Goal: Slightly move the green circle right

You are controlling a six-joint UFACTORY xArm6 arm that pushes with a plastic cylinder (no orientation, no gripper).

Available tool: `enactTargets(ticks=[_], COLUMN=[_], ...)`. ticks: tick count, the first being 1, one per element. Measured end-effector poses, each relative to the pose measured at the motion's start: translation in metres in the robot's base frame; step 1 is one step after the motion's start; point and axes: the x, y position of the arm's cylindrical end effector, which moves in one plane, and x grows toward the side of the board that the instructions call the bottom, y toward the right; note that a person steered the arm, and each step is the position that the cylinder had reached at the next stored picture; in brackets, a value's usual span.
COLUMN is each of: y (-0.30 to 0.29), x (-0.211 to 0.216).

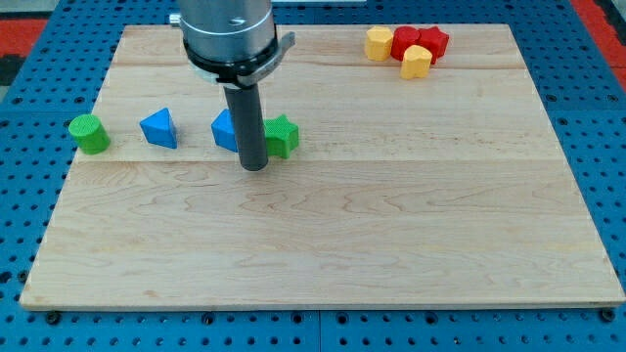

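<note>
The green circle [89, 134] is a short green cylinder at the left edge of the wooden board [391, 225], partly over the edge. My tip [254, 166] rests on the board well to the right of it, just in front of a blue block [225, 130] and a green star-shaped block [282, 135], which the rod partly hides. A blue triangle [159, 128] lies between the green circle and my tip.
At the view's top right sits a cluster of two yellow blocks [380, 43] [416, 62] and two red blocks [405, 41] [433, 41]. A blue pegboard [29, 88] surrounds the board.
</note>
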Motion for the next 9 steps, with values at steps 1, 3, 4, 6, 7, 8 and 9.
enactTargets(ticks=[1, 3, 4, 6, 7, 8, 9], y=[0.001, 0.000, -0.074, -0.237, -0.233, -0.231, -0.215], x=[-0.009, 0.007, 0.039, 0.021, -0.001, -0.025, -0.023])
